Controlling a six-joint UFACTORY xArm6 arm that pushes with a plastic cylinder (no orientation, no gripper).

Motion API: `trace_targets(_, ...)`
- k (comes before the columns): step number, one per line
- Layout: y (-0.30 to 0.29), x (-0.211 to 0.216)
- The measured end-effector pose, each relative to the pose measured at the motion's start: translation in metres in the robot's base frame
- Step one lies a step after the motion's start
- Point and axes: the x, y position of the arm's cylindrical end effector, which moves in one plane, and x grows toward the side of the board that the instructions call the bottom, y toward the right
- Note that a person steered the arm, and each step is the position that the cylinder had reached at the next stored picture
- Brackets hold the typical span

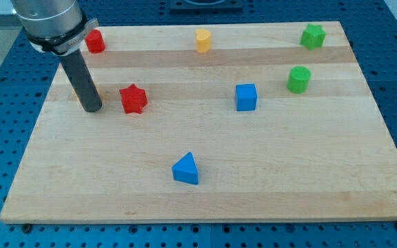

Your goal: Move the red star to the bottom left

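The red star (134,98) lies on the wooden board (205,193) in the left part, a little above mid-height. My tip (92,108) rests on the board just left of the red star, with a small gap between them. The rod rises up and to the left from the tip to the arm's grey body at the view's top left.
A second red block (95,41) sits at the top left, partly behind the arm. A yellow block (203,40) is at top centre, a green star (313,36) at top right, a green cylinder (298,79) below it, a blue cube (246,97) at centre right, a blue triangle (186,169) at bottom centre.
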Motion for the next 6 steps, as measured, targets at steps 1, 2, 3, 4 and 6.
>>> trace_targets(1, 0.000, 0.005)
trace_targets(2, 0.010, 0.009)
trace_targets(3, 0.036, 0.013)
trace_targets(4, 0.037, 0.013)
trace_targets(6, 0.037, -0.028)
